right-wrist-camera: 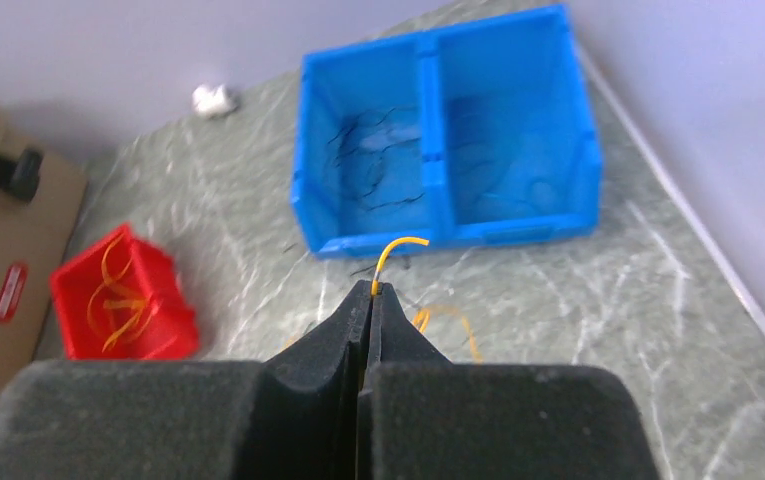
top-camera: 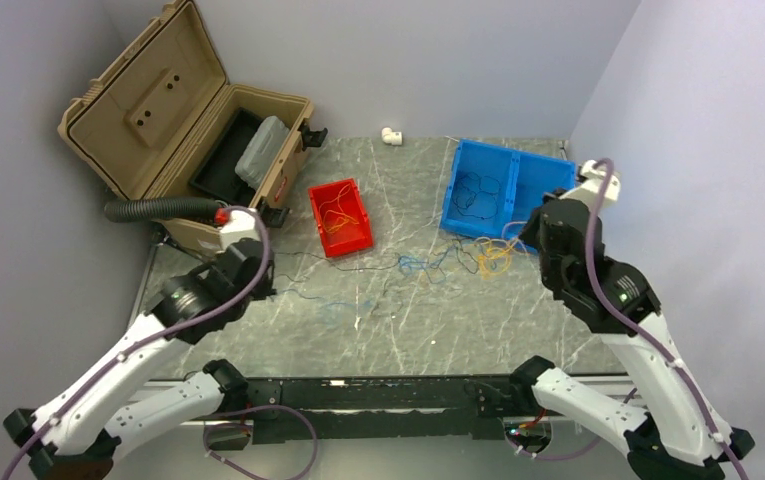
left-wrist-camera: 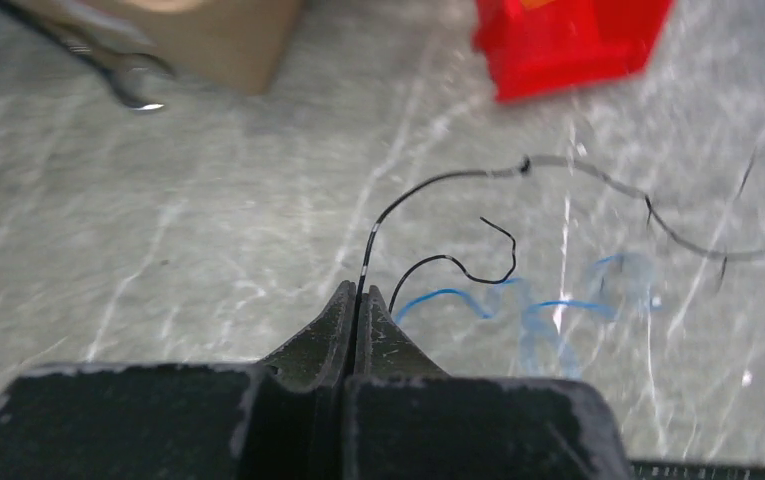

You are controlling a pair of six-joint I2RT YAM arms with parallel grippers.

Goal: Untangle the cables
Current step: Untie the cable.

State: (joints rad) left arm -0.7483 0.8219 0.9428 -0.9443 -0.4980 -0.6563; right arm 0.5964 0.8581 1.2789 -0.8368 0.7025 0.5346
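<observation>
Some cables lie sorted in the red bin and blue bin. A tangle lies on the surface at the blue bin's 7 o'clock. The left hand pinches a dark cable. The right hand pinches an orange cable.

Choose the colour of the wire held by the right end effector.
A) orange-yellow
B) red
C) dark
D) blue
A: the right wrist view shows an orange-yellow wire pinched in the shut right end effector; the dark wire is in the left end effector.
</observation>
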